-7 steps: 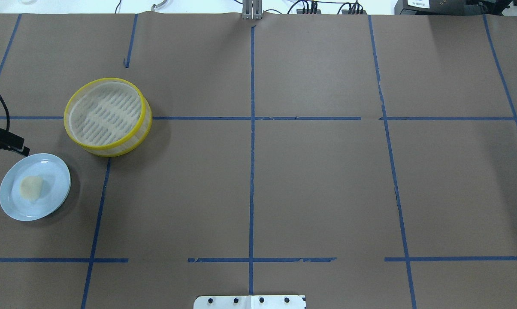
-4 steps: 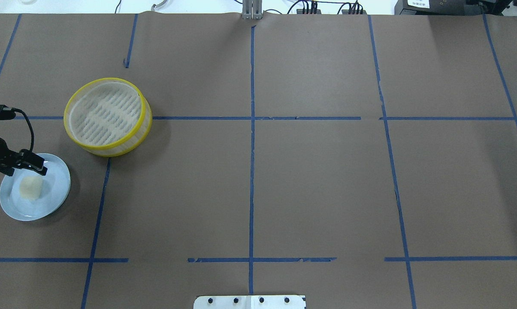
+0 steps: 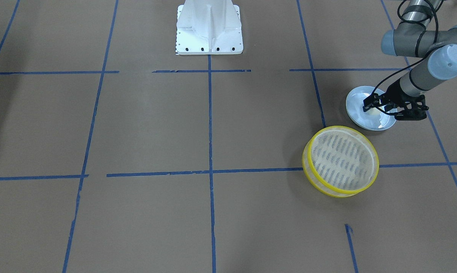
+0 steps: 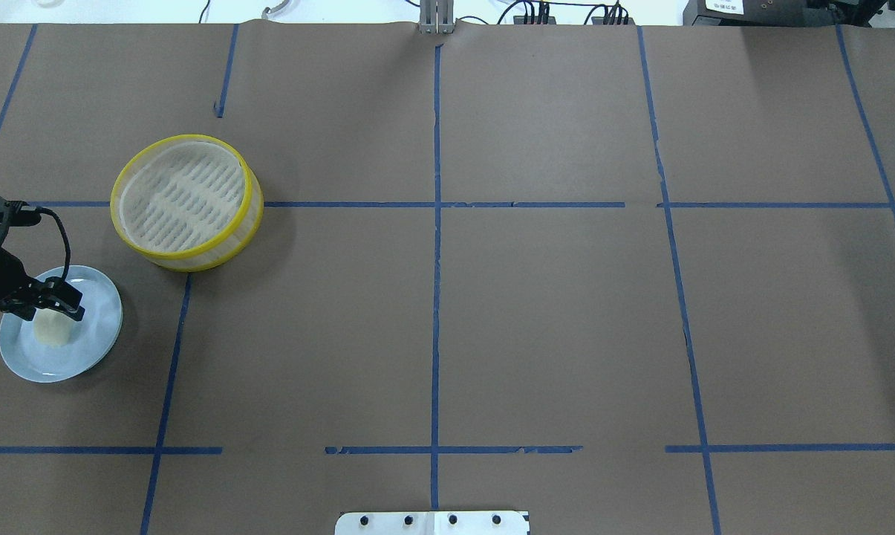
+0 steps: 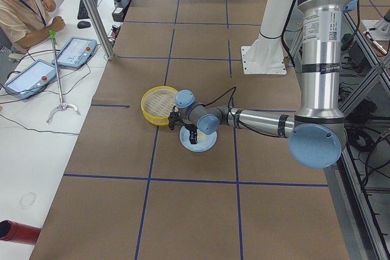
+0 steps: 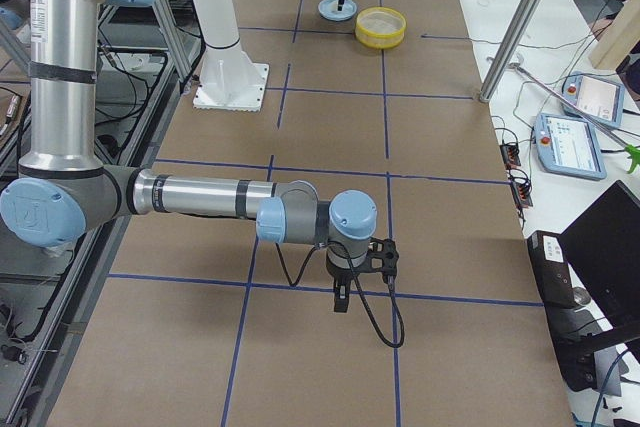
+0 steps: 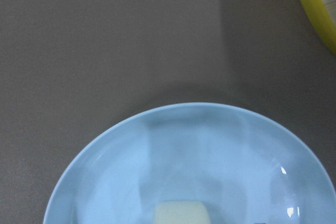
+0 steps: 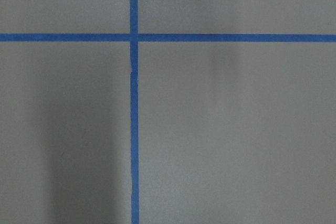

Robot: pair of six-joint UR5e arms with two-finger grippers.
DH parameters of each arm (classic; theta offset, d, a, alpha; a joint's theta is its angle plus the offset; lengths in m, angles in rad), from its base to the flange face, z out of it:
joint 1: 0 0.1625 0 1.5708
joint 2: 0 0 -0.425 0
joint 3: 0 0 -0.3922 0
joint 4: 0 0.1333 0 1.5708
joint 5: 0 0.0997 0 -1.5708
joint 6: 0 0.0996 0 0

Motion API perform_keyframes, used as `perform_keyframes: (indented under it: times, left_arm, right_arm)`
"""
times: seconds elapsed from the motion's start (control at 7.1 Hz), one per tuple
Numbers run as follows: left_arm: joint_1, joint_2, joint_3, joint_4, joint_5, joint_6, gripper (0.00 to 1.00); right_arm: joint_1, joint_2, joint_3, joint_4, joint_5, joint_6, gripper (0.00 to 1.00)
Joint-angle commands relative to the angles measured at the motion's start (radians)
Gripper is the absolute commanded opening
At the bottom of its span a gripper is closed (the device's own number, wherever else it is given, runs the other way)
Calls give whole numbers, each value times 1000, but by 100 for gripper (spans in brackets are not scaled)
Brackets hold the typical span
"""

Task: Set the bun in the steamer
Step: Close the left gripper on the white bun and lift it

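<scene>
The bun (image 4: 52, 332) is a small cream-white lump on a pale blue plate (image 4: 96, 327) at the table's left. My left gripper (image 4: 64, 306) hangs low over the plate, open, with its fingers at the bun's far side; in the front-facing view the gripper (image 3: 376, 105) straddles the bun (image 3: 373, 111). The left wrist view shows the bun (image 7: 179, 213) at its bottom edge. The steamer (image 4: 186, 200), with yellow rim and slotted whitish floor, stands empty beyond the plate. My right gripper (image 6: 342, 297) shows only in the exterior right view; I cannot tell its state.
The table is covered with brown paper marked by blue tape lines (image 4: 436, 297). The white robot base plate (image 3: 209, 28) is at the near middle edge. The steamer's yellow rim (image 7: 315, 9) shows at the left wrist view's top right. An operator (image 5: 24, 4) sits beside the table.
My left gripper has come in from the table's left edge, moved over the plate and dropped down to the bun. The bun, plate and steamer have not moved.
</scene>
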Motion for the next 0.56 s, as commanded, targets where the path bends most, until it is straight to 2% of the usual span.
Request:
perform_keyframes:
  times: [0.0,0.42]
  left_arm:
    - [6,3,0,1,1,-2,77]
    - [12,11,0,1,1,0,49]
  right_arm:
    - [0,0,0,-1,0,0,100]
    - [0,0,0,1,0,0,100]
